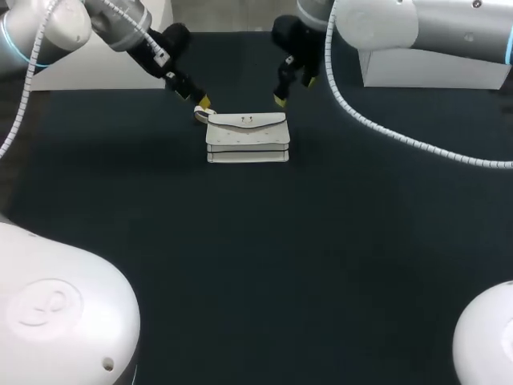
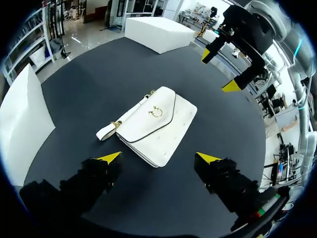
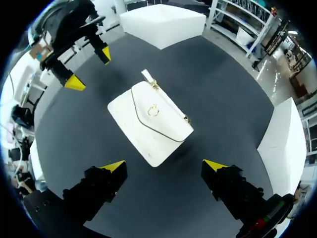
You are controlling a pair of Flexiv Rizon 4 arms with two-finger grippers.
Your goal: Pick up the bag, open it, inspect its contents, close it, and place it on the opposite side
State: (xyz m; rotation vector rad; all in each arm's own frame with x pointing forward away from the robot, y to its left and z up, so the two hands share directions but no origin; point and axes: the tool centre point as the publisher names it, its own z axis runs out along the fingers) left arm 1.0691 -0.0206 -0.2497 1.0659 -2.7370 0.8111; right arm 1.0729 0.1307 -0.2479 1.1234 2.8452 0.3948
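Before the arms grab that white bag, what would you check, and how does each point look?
1. Bag lies flat on the table, front side up: ok.
2. Flap shut, with the clasp showing on top: ok.
3. Left gripper open and empty, beside the bag: ok.
4. Right gripper open and empty, at the bag's other end: ok.
5. Strap clear of both grippers: ok.
6. Contents: cannot tell, since the bag is shut.
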